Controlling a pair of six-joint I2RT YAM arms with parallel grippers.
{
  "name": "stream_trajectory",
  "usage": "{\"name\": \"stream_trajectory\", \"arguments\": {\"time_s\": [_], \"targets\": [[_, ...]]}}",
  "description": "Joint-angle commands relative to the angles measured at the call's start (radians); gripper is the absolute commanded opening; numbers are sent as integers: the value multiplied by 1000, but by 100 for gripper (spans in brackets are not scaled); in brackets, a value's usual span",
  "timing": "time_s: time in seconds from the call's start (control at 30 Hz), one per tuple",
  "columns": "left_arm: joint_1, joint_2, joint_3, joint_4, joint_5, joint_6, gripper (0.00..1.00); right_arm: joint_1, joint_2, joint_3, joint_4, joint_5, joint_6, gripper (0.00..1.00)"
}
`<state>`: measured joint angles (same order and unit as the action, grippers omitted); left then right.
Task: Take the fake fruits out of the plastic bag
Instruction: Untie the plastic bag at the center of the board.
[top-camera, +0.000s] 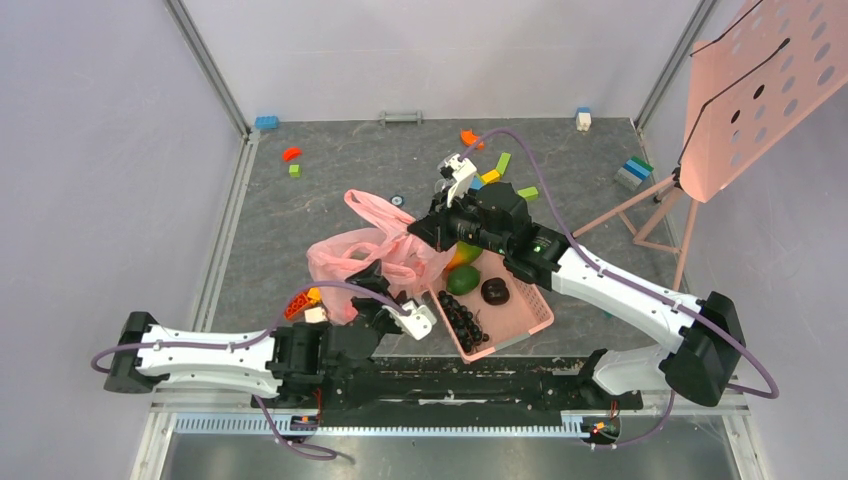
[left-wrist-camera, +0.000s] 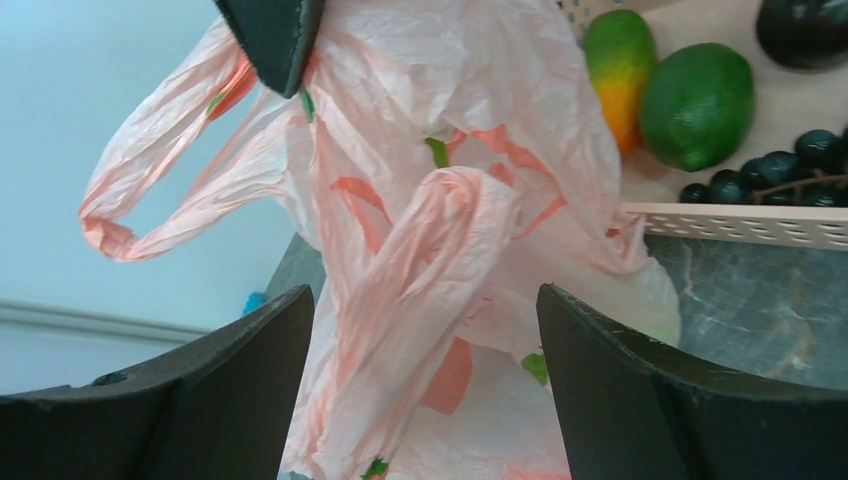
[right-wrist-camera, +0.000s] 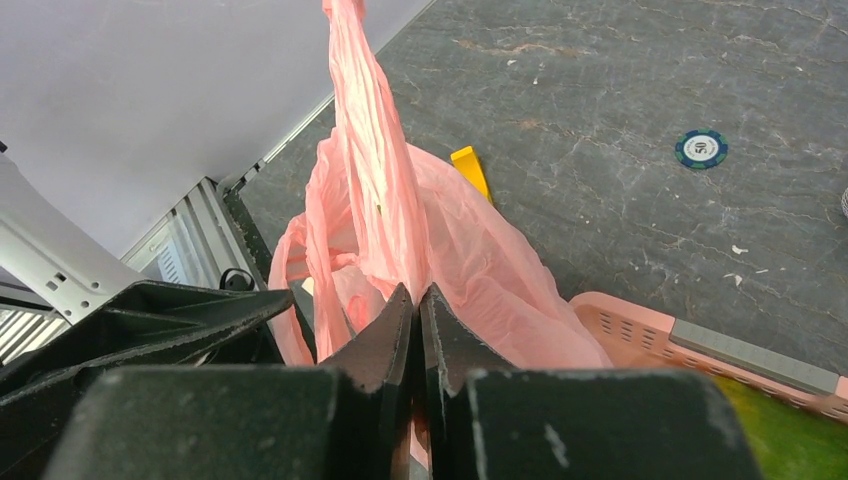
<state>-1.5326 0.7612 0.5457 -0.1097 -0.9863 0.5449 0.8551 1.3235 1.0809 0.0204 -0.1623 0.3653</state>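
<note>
Right gripper (right-wrist-camera: 418, 295) is pinching a raised fold of the plastic bag (top-camera: 348, 256), jaws closed tight on it. The bag is sitting just left of the pink basket (top-camera: 528, 308), touching its rim. Left gripper (left-wrist-camera: 422, 300) is gaping wide around a twisted bag handle, gripping nothing. Bag contents: cannot tell.

Grey marbled tabletop (top-camera: 340, 150) enclosed by pale lilac walls (top-camera: 100, 150)
</note>
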Motion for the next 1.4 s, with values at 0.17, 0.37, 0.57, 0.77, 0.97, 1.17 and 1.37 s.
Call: {"name": "stream_trajectory", "arguments": {"time_s": [0.17,0.37,0.57,0.77,0.97,1.17,1.37], "targets": [[50,78,-22,255,-156,117,83,-4,-24,20,33,-24,-8,5],[103,63,13,357,-163,168,41,-4,-62,-15,35,7,-13,5],[210,19,128,332,-183,18,7,-33,-95,-22,50,60,-60,6],[326,-126,247,128,-118,-253,2,-53,-112,-78,98,46,-74,8],[335,-238,243,82,-73,-302,2,-53,-132,-115,152,-111,-276,51],[335,-268,209,92,-48,-314,2,-53,-37,67,3,-108,-442,88],[335,-284,184,103,-34,-310,2,-53,135,321,-236,-33,-393,94]]}}
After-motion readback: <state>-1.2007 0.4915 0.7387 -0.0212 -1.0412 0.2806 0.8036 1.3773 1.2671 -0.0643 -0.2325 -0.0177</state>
